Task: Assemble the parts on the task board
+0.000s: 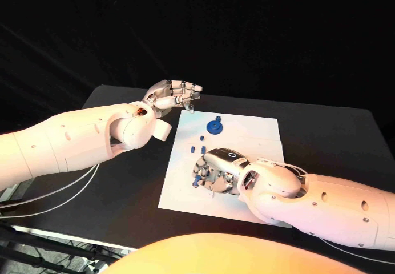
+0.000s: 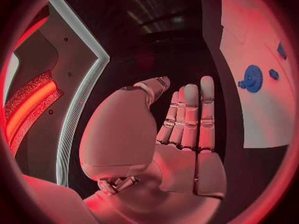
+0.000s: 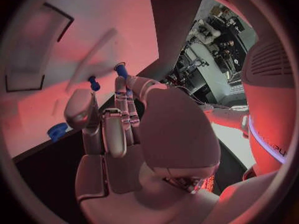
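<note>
The right hand (image 1: 218, 171) lies low over the board (image 1: 255, 128), fingers curled down among small blue parts; whether it grasps one cannot be told. A blue peg (image 3: 121, 70) shows at its fingertips, another (image 3: 93, 82) just beside. A blue gear (image 1: 214, 125) stands beyond it. The left hand (image 1: 174, 94) hovers off the board's far corner, released, fingers straight, holding nothing.

1. You had warm light falling on the arms in the head view, while the black table (image 1: 329, 131) and room stayed very dim.
2. The task board (image 1: 247, 137) stood out bright, nearly glaring.
3. Your wrist views were washed in red, with fisheye bending at the rims.
4. The board looked blurred in the right wrist view.
</note>
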Controlling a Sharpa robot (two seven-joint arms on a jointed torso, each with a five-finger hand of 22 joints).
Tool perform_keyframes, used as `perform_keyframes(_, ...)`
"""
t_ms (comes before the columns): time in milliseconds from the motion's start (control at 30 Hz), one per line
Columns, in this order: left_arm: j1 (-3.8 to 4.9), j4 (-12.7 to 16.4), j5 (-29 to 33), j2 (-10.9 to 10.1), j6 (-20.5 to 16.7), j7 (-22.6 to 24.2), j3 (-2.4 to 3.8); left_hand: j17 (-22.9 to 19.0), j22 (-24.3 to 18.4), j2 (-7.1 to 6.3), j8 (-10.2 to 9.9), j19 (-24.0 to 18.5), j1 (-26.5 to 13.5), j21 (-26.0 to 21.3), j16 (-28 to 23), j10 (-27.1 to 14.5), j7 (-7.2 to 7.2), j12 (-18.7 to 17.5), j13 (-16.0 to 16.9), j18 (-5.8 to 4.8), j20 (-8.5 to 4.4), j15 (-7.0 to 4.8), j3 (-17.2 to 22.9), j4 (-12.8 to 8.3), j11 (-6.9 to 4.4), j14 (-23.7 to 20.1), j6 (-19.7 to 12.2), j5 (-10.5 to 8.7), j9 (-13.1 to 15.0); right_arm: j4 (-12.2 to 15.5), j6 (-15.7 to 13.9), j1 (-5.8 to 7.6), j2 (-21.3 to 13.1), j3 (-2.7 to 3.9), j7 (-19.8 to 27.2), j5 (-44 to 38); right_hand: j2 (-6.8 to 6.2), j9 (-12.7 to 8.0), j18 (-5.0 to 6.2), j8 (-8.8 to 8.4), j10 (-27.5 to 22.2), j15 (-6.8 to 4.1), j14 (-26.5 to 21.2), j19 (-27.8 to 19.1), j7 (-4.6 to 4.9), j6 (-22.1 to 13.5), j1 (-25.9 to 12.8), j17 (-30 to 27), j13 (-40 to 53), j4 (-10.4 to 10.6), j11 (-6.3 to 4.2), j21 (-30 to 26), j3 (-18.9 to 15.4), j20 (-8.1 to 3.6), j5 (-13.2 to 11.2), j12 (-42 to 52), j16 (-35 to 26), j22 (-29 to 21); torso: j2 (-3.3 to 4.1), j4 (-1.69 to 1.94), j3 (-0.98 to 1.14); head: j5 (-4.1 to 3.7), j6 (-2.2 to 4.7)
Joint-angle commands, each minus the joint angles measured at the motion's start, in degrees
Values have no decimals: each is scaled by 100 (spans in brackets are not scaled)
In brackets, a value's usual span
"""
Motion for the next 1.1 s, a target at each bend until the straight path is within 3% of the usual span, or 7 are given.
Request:
perform_keyframes(33, 5, 6, -11, 13, 90, 24, 4, -8, -5, 27, 27, -3, -7, -30, 29, -35, 47, 17, -5, 81, 31, 30, -37, -2, 11, -6, -58, -4, -5, 2, 32, -14, 7, -3, 69, -118, 18, 286, -54, 152, 32, -32, 262, -25, 11, 28, -39, -4, 1, -5, 7, -34, 17, -30, 19, -32, 4, 10, -4, -3, -8, 6, 1)
perform_keyframes(733, 5, 9, -11, 6, 95, 18, 4, -8, -5, 27, 27, -3, -7, -30, 29, -35, 47, 17, -5, 81, 31, 30, -37, -2, 11, -6, -58, -4, -5, -114, 110, -46, 75, -14, -25, -307, 20, 299, -51, 157, 36, -30, 261, -33, 15, 17, -57, -8, 4, -26, 10, -55, 33, -29, 18, -47, 2, 4, -4, 1, -9, 6, 1)
perform_keyframes(1100, 6, 10, -11, 5, 99, 9, 4, -8, -5, 27, 27, -3, -7, -30, 29, -35, 47, 17, -5, 81, 31, 30, -37, -2, 11, -6, -58, -4, -5, -144, 319, -59, 121, -24, -205, -468, 10, 309, -48, 159, 34, -26, 257, -40, 20, 3, -88, -26, 6, -41, 15, -73, 41, -27, 15, -63, -7, 0, -6, 0, -10, -2, 1)
